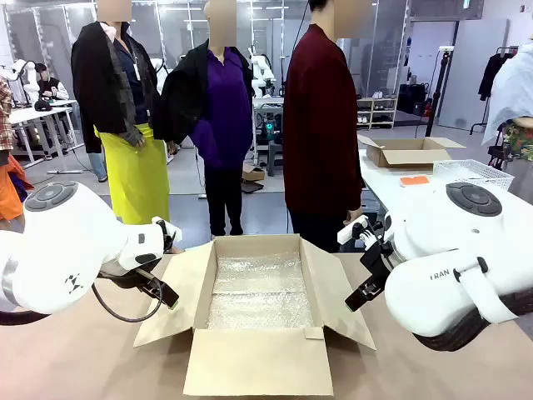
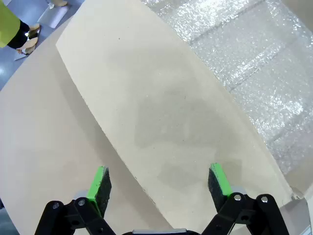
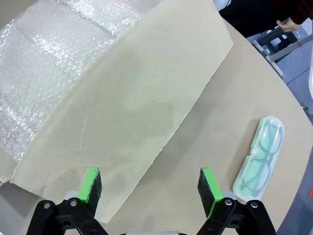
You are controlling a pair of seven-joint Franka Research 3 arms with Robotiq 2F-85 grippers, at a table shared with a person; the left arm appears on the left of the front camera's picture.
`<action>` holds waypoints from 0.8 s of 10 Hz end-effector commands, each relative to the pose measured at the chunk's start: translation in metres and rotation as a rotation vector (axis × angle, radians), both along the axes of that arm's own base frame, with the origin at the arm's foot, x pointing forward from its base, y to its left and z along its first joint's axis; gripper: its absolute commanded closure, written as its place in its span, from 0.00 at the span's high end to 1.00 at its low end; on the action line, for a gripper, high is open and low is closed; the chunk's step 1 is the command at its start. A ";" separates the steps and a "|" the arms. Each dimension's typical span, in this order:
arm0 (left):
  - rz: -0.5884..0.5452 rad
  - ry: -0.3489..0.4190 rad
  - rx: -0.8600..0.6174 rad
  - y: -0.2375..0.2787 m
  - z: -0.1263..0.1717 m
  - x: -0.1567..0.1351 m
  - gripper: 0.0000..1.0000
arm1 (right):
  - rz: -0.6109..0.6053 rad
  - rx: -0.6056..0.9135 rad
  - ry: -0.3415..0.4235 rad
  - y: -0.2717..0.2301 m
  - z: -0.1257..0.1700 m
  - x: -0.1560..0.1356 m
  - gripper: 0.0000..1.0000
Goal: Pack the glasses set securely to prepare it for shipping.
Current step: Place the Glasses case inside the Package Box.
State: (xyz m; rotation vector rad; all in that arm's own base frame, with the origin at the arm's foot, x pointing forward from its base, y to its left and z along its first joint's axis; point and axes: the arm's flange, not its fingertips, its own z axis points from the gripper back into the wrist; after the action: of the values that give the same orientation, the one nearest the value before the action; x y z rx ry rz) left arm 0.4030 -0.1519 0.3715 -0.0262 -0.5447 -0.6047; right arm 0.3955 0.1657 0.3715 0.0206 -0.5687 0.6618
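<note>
Brown cardboard box is sitting on a tan table, its bubble wrap glinting silvery-clear in a fine dotted pattern. White left arm at nine o'clock and white right arm at three o'clock are flanking it. At four o'clock in the right wrist view, the mint-green case is showing dark-framed glasses under a clear lid. Left gripper and right gripper are showing black, with green pads.

Place: open lab hall, and we're looking straight across it.
Benches: white worktable at two o'clock, second worktable at ten.
Walls: glass partitions at twelve.
</note>
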 end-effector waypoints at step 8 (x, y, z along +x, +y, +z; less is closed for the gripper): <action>0.001 -0.001 0.000 0.000 0.000 0.000 1.00 | 0.002 0.001 -0.002 0.001 0.000 0.000 1.00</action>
State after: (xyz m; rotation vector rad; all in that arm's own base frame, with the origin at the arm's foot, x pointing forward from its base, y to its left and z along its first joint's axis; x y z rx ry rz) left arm 0.4029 -0.1521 0.3715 -0.0262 -0.5448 -0.6053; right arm 0.3954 0.1658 0.3715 0.0194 -0.5688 0.6641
